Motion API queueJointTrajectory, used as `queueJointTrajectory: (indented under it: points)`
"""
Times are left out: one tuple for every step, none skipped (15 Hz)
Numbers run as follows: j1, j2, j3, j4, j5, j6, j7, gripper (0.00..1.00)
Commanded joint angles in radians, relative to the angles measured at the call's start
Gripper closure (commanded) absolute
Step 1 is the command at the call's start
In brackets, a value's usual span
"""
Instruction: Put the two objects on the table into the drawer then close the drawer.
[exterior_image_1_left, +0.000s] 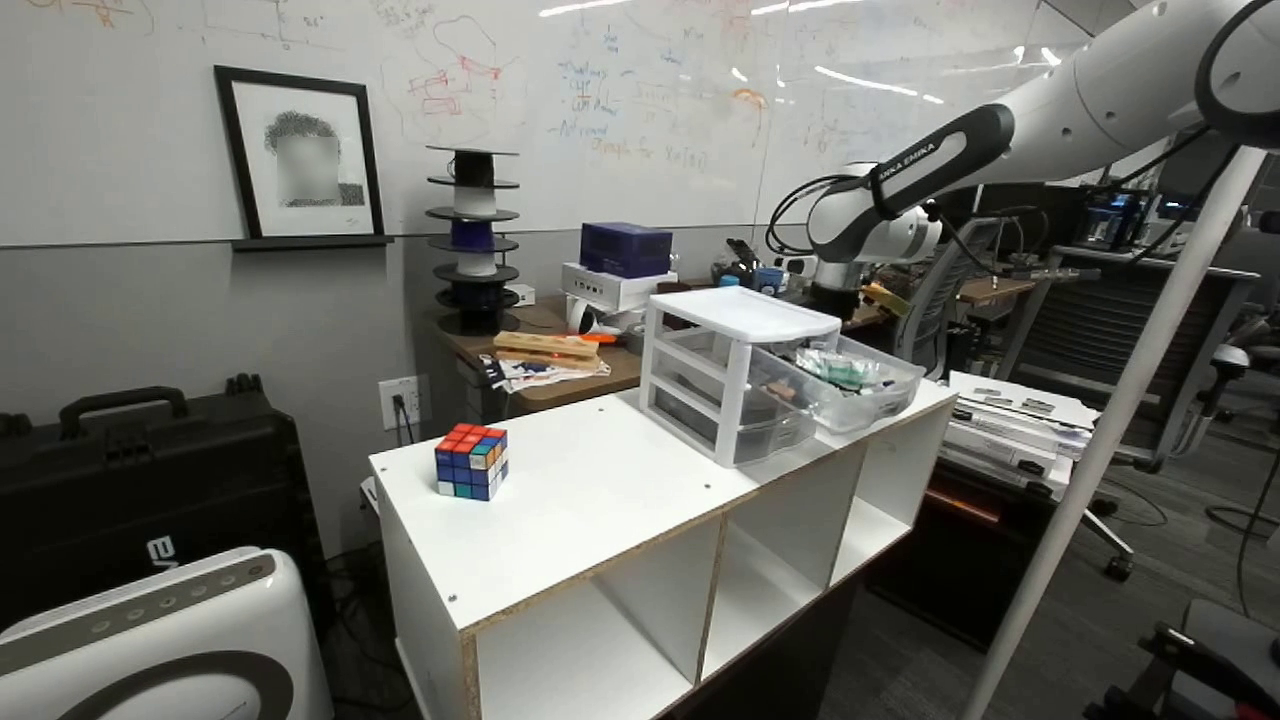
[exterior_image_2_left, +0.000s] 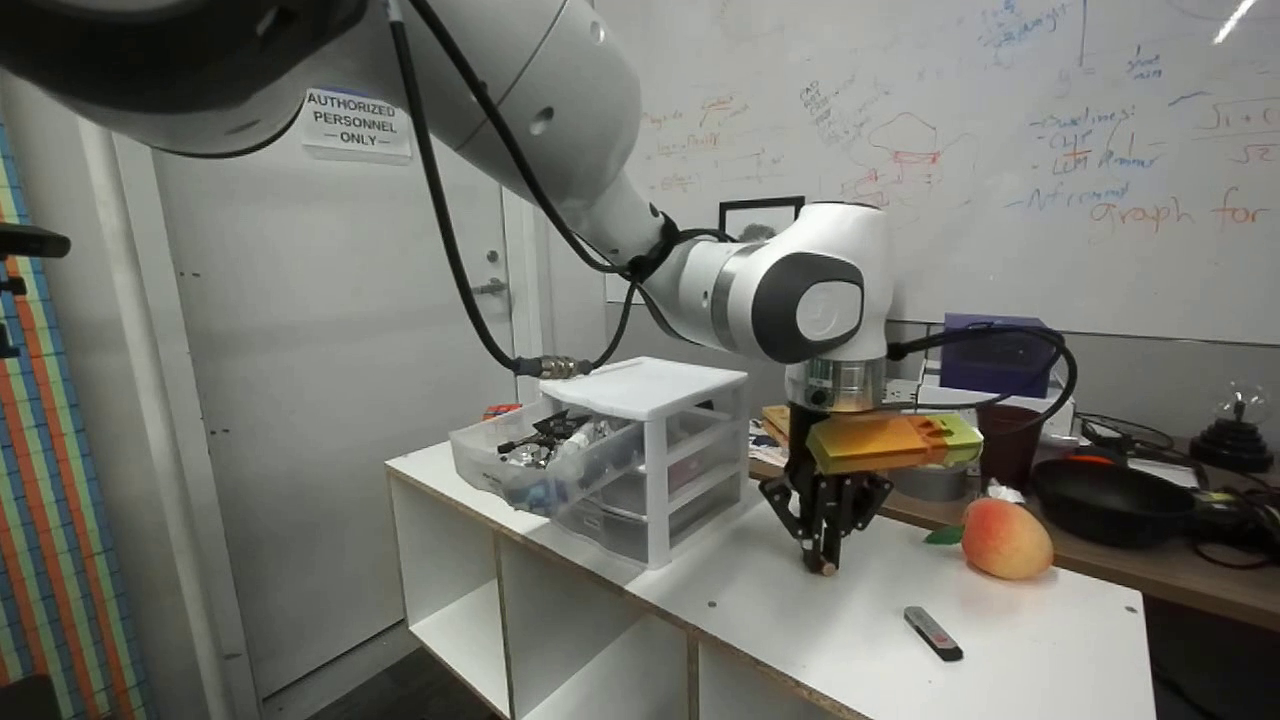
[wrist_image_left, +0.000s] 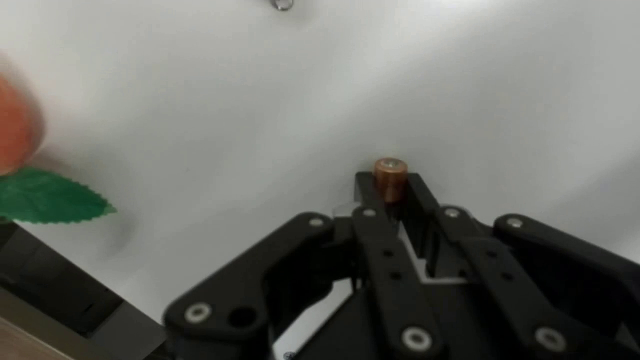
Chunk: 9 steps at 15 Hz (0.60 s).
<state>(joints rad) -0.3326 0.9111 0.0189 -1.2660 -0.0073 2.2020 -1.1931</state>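
Claw (exterior_image_2_left: 819, 560), black, two-fingered, pinches a copper-ended cylindrical battery (wrist_image_left: 390, 181); best raised above the shallow translucent plastic drawer (exterior_image_2_left: 487, 473) before crossing.

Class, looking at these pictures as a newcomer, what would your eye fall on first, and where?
Probably the big white robot arm, stretched above the white table, its gripper pinching a small copper-coloured cylinder. Next, a bright Rubik's cube and a peach, on opposite sides of the drawer unit.
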Motion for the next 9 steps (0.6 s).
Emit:
queueJointTrajectory:
  points:
    - [0.029, -0.117, -0.029, -0.103, -0.022, -0.022, 0.06, 0.88]
    - [0.036, -0.162, -0.033, -0.144, -0.019, -0.023, 0.091, 0.88]
    - [0.042, -0.208, -0.035, -0.187, -0.018, -0.021, 0.12, 0.88]
    - [0.047, -0.253, -0.035, -0.228, -0.015, -0.015, 0.145, 0.88]
    - [0.054, -0.305, -0.034, -0.282, -0.015, 0.005, 0.167, 0.88]
    - [0.06, -0.35, -0.034, -0.326, -0.016, 0.015, 0.186, 0.88]
    - [0.067, -0.393, -0.035, -0.369, -0.016, 0.03, 0.209, 0.88]
    - [0.07, -0.437, -0.038, -0.413, -0.016, 0.042, 0.227, 0.88]
    - [0.078, -0.482, -0.042, -0.458, -0.021, 0.063, 0.253, 0.88]
